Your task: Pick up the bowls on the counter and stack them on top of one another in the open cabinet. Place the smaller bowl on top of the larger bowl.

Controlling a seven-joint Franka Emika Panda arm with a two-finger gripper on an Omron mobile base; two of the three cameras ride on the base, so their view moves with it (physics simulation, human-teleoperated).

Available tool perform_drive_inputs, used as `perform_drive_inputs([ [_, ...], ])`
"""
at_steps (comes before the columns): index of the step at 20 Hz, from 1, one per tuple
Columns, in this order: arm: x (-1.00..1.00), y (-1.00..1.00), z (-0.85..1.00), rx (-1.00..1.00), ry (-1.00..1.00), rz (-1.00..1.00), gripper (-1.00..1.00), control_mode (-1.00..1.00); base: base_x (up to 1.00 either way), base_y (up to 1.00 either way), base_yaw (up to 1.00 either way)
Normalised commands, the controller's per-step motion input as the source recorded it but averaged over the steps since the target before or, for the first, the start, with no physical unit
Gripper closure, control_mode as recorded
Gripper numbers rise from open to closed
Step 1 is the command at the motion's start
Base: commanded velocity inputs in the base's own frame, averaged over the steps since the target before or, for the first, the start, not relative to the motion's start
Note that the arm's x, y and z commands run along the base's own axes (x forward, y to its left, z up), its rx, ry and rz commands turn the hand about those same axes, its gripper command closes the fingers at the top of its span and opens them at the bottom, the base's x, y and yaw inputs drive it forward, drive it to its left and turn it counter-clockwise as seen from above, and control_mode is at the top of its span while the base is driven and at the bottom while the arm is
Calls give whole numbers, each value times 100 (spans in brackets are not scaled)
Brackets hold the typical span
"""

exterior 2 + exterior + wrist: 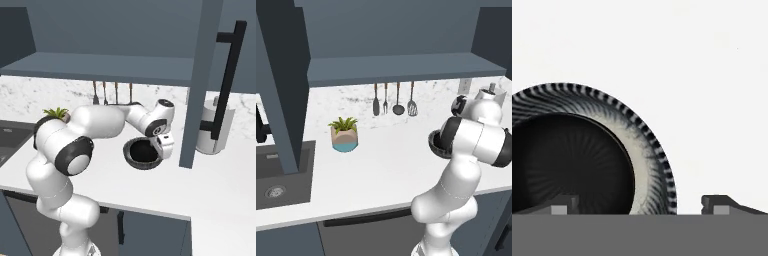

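Tool (639,206) seemingly straddles larger bowl's (577,160) rim, jaws spread.

I'm driving around a rendered home kitchen here: long white marbled counter (381,165) with a dark sink (281,175) sunk into it, dark blue-grey wall cabinet (401,67) overhead, metal cooking utensils (393,100) hanging on the backsplash, plus a little green plant in a tan-and-teal pot (344,134).
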Motion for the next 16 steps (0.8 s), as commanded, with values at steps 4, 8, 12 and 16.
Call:
perform_drive_inputs([
  [4, 0, 0, -32, -1, 4, 0, -100, -100, 0, 0, 0],
  [8, 0, 0, -45, 0, 0, 0, -100, -100, 0, 0, 0],
  [12, -18, 0, -66, -2, 0, 3, -100, -100, 0, 0, 0],
  [16, 8, 16, -35, 0, 0, 0, -100, -100, 0, 0, 0],
])
